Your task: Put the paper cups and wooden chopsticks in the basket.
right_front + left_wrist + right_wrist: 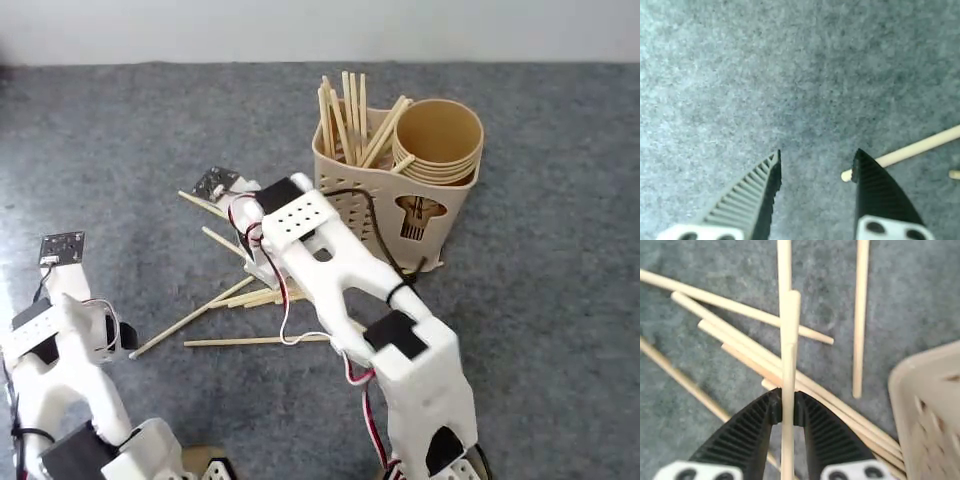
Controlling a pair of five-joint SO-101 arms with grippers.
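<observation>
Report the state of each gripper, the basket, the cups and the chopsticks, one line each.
left gripper, open, over the mat.
right gripper, shut on one chopstick.
held chopstick, clamped, over the loose ones.
basket, upright, partly filled.
paper cups, stacked inside the basket.
loose chopsticks, lying flat on the mat beside the basket.

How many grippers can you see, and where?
2. The left gripper hangs open over the carpet by a loose chopstick; the right gripper is shut on a chopstick over the pile beside the basket.
</observation>
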